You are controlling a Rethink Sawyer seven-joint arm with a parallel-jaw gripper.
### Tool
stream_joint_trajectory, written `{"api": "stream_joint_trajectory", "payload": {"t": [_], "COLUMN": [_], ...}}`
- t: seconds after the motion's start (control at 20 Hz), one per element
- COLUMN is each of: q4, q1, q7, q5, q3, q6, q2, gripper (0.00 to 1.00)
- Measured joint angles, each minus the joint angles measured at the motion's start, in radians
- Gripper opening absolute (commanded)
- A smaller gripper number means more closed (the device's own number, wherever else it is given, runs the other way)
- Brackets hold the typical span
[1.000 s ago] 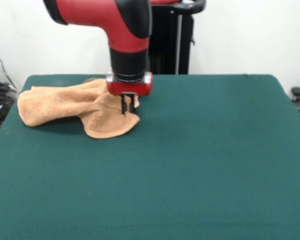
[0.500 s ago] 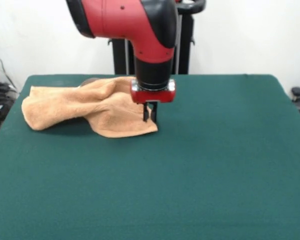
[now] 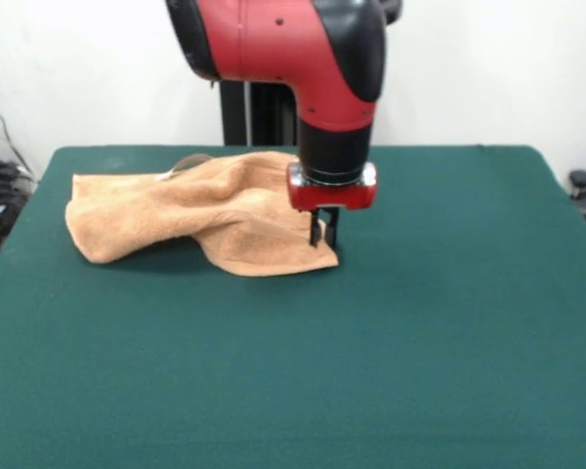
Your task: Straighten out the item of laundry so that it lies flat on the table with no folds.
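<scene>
The pincer hangs straight down from the red and black arm, its two short dark prongs close together and apparently clamped on the right-hand corner of the towel, low over the bench. From that grip nearly all of the cloth lies to the left: the towel's long axis runs left to right across the far-left part of the bench, so any drag that is to open it out would, by my reading, have to go rightward, away from the bulk. The towel is soft orange-tan terry, nappy and limp. It is not flat: a rounded lobe sags toward the near side just left of the pincer, a raised ridge runs along the far edge, and the left end is bunched and doubled over with a shadow beneath it. The bench is a broad rectangle covered in dark green, felt-like cloth, matte and likely grippy enough to hold the trailing end back.
</scene>
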Motion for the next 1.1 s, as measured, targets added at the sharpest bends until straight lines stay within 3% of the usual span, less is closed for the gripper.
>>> {"api": "stream_joint_trajectory", "payload": {"t": [0.4,1.1], "q4": [-0.016,-0.020], "q1": [0.072,0.116], "q7": [0.000,0.000], "q5": [0.104,0.214], "q3": [-0.013,-0.040], "q6": [-0.003,-0.019], "q2": [0.014,0.024], "gripper": [0.00,0.00]}}
